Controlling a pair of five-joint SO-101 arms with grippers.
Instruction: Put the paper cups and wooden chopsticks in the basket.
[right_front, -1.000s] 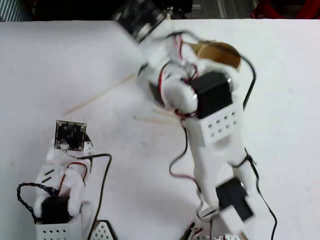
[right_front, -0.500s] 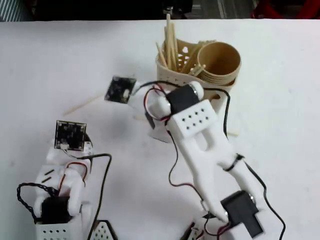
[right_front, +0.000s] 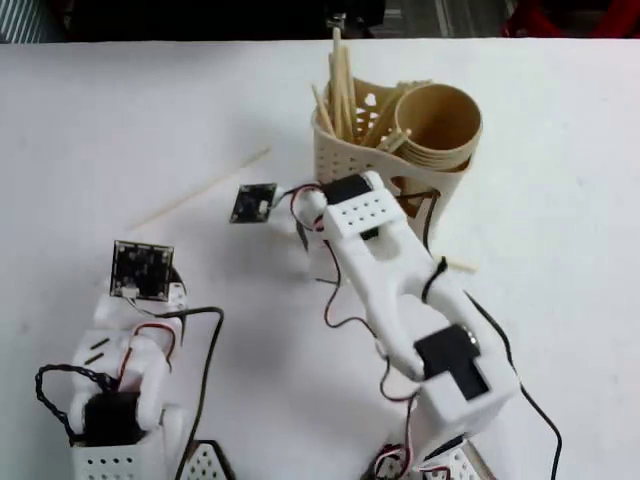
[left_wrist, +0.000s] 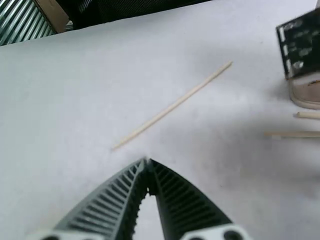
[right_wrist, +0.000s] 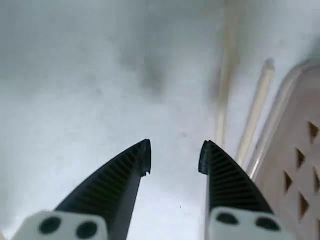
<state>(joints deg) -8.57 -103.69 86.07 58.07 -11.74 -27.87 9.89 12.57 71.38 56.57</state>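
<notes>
While the basket (right_front: 450, 178) stands at the upper middle of the overhead frame on a white table (right_front: 100, 110), it already holds a bundle of chopsticks (right_front: 345, 90) standing on end. A stack of paper cups (right_front: 440, 120) is nested beside them. The cups look finished, and only stray sticks are left to gather.

The right arm (right_front: 385, 265) stretches from the lower right of the frame up to the near side of the basket, bent low so that its tip is down at the table. The right arm's jaws are spread with nothing between them. Its wrist camera suggests why they are there: two loose chopsticks (right_wrist: 256, 112) lie flat on the table just beside the basket wall (right_wrist: 295, 170), ahead of the tips. The spread seems meant to straddle one of these thin sticks, though so close to the wall they leave little room for the far jaw. A short length of stick (right_front: 460, 266) pokes out from under the arm at centre right and may be the other end of one of them.

A single chopstick (right_front: 200, 190) lies apart at centre left, slanting toward the upper right. The left arm (right_front: 125, 380) is folded at the lower left corner, just short of it. The left arm's jaws are pressed together and empty, pointing toward that stick (left_wrist: 172, 105), probably parked while the other arm works.
</notes>
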